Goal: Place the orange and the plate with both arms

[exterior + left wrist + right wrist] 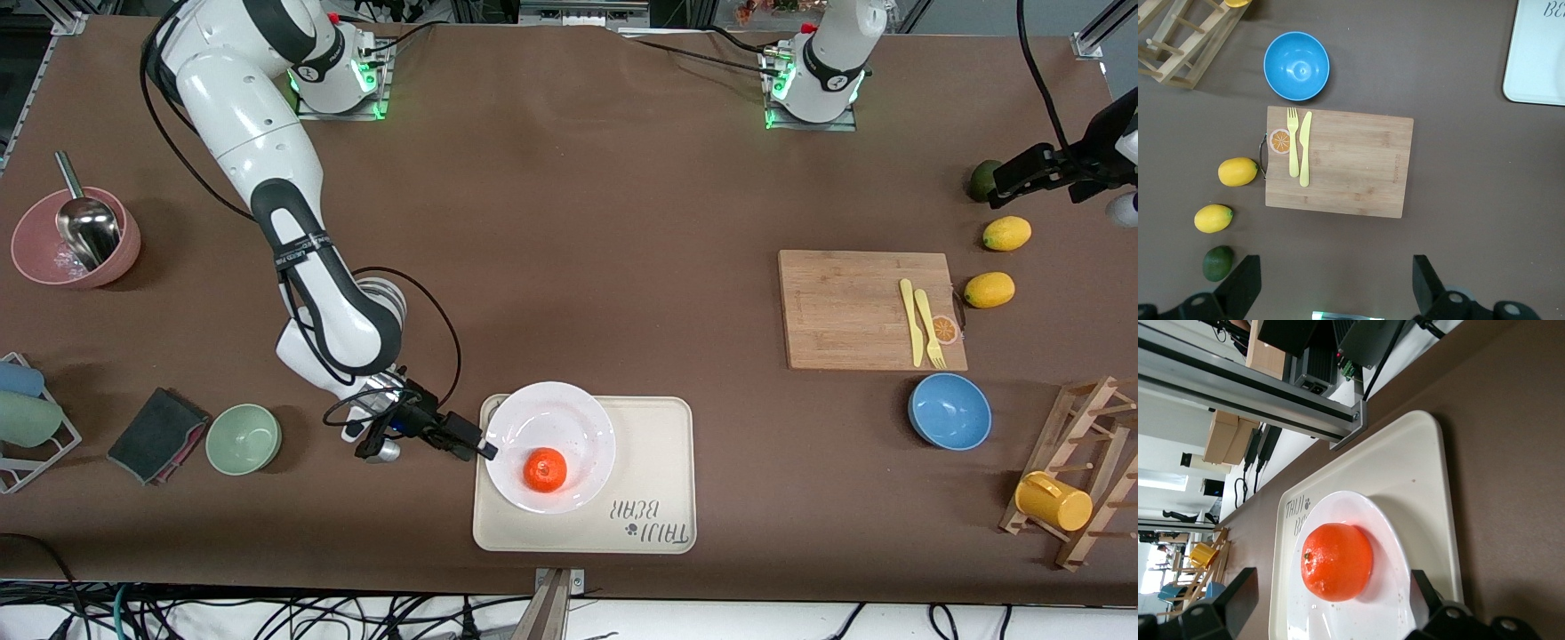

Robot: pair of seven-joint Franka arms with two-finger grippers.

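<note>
The white plate (551, 418) sits on the cream bear-printed tray (658, 444) near the table's front edge. The orange (544, 469) lies in the plate, toward its nearer side. My right gripper (480, 447) is open at the plate's rim on the right arm's end, low over the tray's edge. In the right wrist view the orange (1337, 561) and plate (1395, 547) lie just ahead of the wide-apart fingers (1238, 603). My left gripper (1003, 182) waits open and empty, high over the dark green fruit; its wrist view (1335, 287) looks down on the table.
A wooden cutting board (853, 307) with a yellow fork and knife, a blue bowl (949, 411), two lemons (1006, 233) and a mug rack (1080, 471) stand at the left arm's end. A pale green bowl (243, 438), a dark cloth (158, 434) and a pink bowl (76, 238) stand at the right arm's end.
</note>
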